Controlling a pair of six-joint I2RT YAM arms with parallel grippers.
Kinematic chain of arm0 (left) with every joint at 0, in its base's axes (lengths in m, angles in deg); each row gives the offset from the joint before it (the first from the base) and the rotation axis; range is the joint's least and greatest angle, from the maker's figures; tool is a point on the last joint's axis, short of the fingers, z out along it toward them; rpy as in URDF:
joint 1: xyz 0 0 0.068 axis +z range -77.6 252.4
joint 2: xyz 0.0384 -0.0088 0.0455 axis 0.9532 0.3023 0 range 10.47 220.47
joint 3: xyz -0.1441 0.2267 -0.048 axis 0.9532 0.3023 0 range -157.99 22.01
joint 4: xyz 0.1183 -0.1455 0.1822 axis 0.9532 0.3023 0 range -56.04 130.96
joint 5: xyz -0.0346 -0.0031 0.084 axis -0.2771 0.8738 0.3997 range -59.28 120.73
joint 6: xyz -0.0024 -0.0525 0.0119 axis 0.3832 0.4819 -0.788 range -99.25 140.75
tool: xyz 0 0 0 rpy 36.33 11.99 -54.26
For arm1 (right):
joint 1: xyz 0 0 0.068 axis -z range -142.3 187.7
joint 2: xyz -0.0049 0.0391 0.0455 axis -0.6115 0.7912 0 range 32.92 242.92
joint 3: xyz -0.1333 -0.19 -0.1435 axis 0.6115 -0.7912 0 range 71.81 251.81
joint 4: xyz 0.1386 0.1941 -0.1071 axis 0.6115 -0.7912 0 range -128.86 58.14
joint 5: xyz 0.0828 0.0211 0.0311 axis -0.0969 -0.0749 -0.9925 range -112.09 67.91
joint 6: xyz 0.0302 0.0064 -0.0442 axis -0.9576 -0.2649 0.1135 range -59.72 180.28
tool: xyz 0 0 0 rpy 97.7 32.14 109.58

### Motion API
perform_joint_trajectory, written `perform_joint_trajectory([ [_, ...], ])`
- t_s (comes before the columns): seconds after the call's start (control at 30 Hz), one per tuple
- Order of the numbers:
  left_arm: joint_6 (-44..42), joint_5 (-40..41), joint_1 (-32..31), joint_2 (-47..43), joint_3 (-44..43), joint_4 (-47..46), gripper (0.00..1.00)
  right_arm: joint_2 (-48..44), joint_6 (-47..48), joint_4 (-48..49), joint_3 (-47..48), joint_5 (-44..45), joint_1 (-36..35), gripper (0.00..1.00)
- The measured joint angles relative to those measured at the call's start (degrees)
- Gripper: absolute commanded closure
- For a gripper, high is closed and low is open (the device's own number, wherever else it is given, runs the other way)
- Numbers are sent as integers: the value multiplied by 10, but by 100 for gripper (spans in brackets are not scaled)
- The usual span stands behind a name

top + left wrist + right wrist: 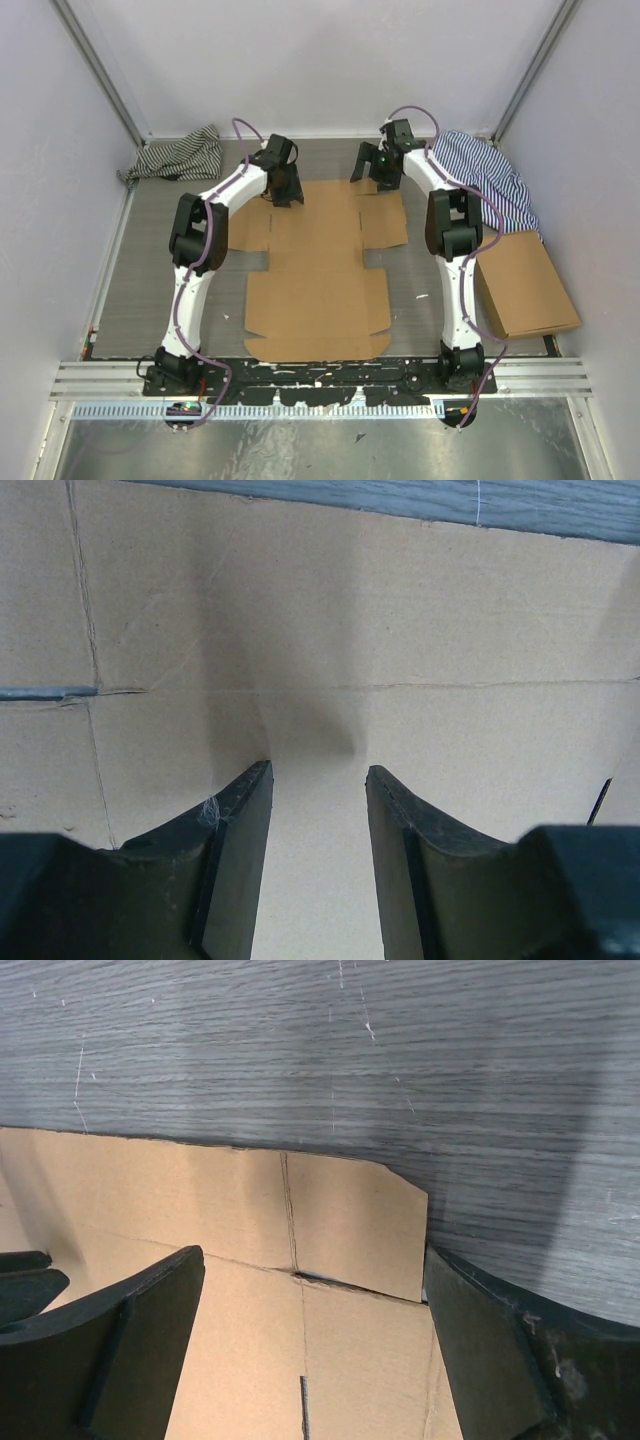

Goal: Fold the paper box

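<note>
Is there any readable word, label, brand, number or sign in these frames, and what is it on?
None can be read.
The paper box is plain brown cardboard, with only creases and slits showing.
The other cardboard box has no print in view.
The two striped cloths show stripes only.
The arm bases have small marks, too small to read.
</note>
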Motion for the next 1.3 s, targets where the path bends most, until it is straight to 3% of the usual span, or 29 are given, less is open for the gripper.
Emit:
perform_joint_trajectory([
  [0.57, 2, 0, 0, 0, -1, 2, 50, -30, 0, 22, -22, -15, -6, 5],
  [0.93, 2, 0, 0, 0, -1, 2, 50, -48, -9, 32, -22, -49, -57, 5],
  [1.3, 4, 2, 3, -1, 0, 1, 48, 2, -26, 54, -11, -58, -49, 6],
])
